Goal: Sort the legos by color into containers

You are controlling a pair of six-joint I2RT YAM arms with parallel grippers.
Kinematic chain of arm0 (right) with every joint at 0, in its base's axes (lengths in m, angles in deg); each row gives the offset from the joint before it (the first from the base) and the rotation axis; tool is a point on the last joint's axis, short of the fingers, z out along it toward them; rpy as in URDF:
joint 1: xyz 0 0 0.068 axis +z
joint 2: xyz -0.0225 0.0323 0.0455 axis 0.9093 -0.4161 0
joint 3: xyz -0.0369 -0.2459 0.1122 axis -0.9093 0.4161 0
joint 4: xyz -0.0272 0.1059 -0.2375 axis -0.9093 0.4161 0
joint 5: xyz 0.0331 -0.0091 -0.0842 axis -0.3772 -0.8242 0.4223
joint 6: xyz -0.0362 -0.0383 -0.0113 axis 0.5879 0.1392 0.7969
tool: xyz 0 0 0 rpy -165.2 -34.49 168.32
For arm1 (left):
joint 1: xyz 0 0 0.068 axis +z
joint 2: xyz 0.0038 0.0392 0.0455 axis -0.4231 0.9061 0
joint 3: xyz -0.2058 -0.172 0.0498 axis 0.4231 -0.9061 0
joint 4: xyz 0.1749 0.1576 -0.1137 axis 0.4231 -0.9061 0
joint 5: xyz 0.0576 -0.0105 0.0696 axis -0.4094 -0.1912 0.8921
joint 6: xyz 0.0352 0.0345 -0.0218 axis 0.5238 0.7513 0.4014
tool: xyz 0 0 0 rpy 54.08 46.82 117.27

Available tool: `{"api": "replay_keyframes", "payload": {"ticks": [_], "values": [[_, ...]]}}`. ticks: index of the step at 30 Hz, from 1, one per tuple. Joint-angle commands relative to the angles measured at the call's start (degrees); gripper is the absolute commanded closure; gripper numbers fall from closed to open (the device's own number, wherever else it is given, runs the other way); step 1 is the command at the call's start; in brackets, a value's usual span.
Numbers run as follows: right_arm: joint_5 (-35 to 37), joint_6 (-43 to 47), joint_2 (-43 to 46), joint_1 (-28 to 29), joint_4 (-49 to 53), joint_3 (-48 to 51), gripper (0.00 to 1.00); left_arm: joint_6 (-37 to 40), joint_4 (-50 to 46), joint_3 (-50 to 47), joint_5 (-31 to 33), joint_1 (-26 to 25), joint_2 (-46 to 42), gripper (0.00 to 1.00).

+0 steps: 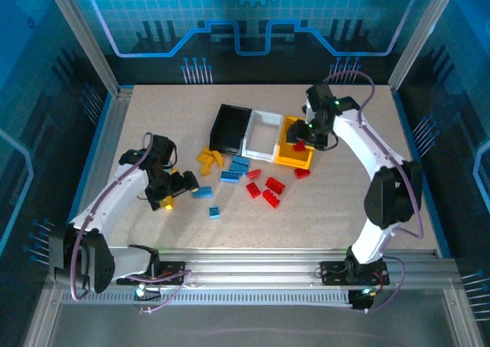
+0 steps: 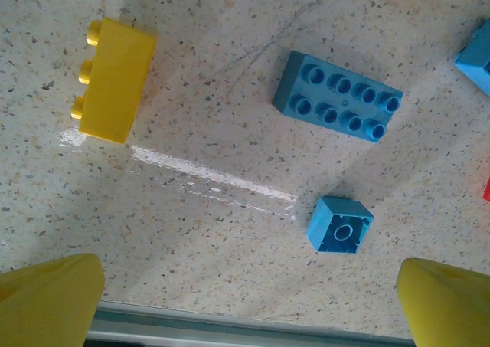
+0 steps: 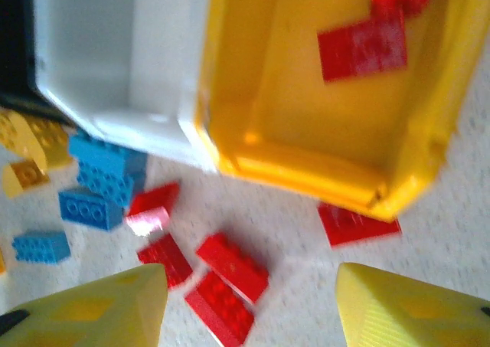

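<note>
So, tabletop (image 1: pixel 153 117): speckled; carries the bins and every loose brick.
Bins: three joined in a row at mid-tabletop: black bin (image 1: pixel 227 148), white bin (image 1: pixel 259 154), yellow bin (image 1: pixel 293 162).
Right arm: reaches over the yellow bin. The right fingers (image 3: pixel 99 309) are spread, with nothing between them.
Left arm: low over the loose bricks on the left. The left fingers (image 2: pixel 46 301) are spread wide, with nothing pinched.
Done: at least two binned reds (image 3: pixel 360 44) lie inside the yellow bin.
Other bins: the white bin looks bare; the black bin's inside is too dark to tell.
Left, red: red cluster (image 1: pixel 264 190) in front of the bins, plus a stray red (image 1: pixel 302 172) just beside the yellow bin's near wall.
Left, blue: blue stack (image 1: pixel 236 167) near the white bin.
Left, yellow: yellow pile (image 1: pixel 208 159) in front of the black bin.
Below left fingers: yellow brick (image 2: pixel 115 79), long blue (image 2: pixel 337 96), small blue (image 2: pixel 339 224), all apart, none touched.
Judgement: early stage. Reds are partly in; blue and yellow seem unstarted, so most of the sort remains.
</note>
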Motion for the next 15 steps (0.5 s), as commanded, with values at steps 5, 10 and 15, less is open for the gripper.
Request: {"api": "replay_keyframes", "payload": {"ticks": [5, 10, 15], "values": [[-4.00, -0.10, 7.00, 1.22, -1.40, 13.19, 0.38, 4.26, -2.91, 1.41, 5.30, 1.76, 0.62, 0.06], [-3.72, -1.01, 8.10, 5.20, -2.30, 15.83, 0.38, 6.79, -3.28, 1.48, 8.13, 3.85, 3.87, 0.13], [-3.81, -3.65, 11.20, 6.57, -3.60, 18.66, 0.38, 7.81, 0.05, 0.83, 7.72, 4.71, 9.11, 0.17]]}}
